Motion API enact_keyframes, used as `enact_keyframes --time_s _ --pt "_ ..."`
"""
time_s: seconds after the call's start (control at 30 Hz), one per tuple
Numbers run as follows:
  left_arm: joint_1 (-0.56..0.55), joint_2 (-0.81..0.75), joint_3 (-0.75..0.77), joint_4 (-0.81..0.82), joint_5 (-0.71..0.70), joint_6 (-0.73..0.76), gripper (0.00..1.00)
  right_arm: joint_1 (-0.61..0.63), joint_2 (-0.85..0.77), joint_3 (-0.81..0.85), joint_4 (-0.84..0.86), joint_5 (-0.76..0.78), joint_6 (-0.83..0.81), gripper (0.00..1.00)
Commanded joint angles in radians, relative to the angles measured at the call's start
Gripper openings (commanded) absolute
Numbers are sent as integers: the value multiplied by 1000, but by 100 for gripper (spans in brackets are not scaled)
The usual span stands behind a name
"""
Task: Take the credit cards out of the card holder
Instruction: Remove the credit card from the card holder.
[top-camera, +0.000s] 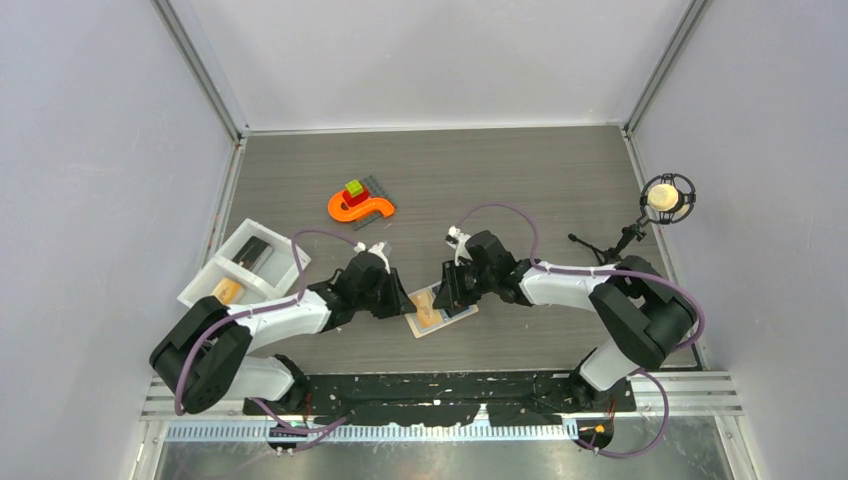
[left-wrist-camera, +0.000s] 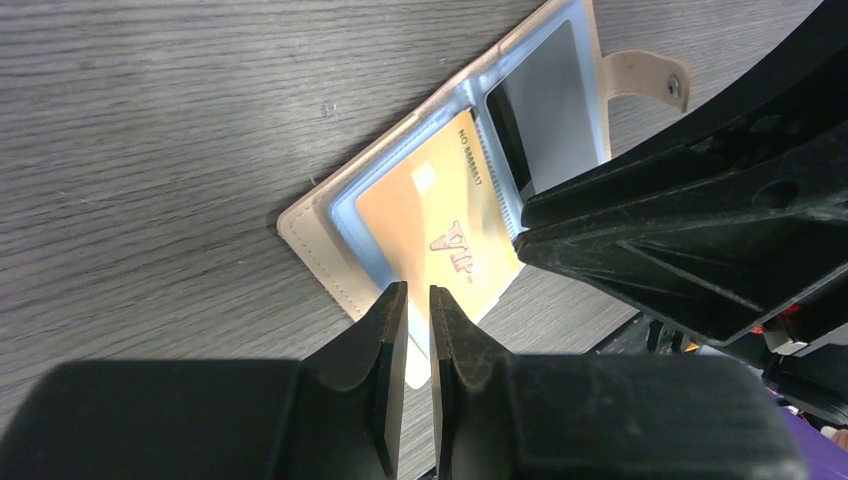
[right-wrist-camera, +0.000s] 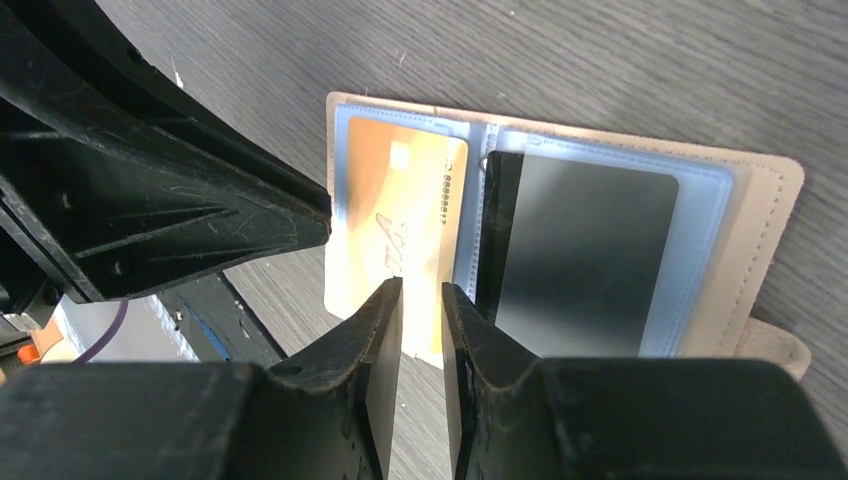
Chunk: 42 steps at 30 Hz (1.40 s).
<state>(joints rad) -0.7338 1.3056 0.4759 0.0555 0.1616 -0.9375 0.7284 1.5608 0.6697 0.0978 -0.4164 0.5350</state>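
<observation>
Top view: your card holder (top-camera: 441, 316) lies open on the table (top-camera: 520, 180), between the left gripper (top-camera: 403, 303) and right gripper (top-camera: 447, 296).

Left wrist: the orange-yellow card (left-wrist-camera: 440, 215) and dark card (left-wrist-camera: 550, 110) are both sleeved. The jaws are nearly together; I cannot tell whether they grip anything.

Right wrist: a narrow slit over the orange-yellow card's edge, grip equally undeterminable. Judged: both extractions outstanding.

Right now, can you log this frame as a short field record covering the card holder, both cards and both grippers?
card holder: lying open on the table
orange-yellow VIP card: in one sleeve of the holder
dark card: in the other sleeve
left gripper: at the holder's edge by the VIP card, narrow gap, grip unclear
right gripper: at the VIP card near the centre fold, narrow gap, grip unclear
status: neither card fully out
</observation>
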Motion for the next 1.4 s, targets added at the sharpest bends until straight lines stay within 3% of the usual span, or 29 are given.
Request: enact_keyframes --time_s 0.0,0.6,0.67,0.87,1.37 --pt "-6 15 -8 36 -20 20 16 -10 21 3 73 20 -6 27" --pt "-6 61 -13 28 -44 35 15 -11 63 2 77 23 -22 27" --pt "-6 60 -10 21 -48 39 15 -12 64 2 79 17 -21 26" --pt "-6 61 1 -17 -70 45 15 -25 41 -5 79 -3 -26 7" --pt "-6 66 14 -46 -76 53 15 -50 0 -44 99 -68 -22 5"
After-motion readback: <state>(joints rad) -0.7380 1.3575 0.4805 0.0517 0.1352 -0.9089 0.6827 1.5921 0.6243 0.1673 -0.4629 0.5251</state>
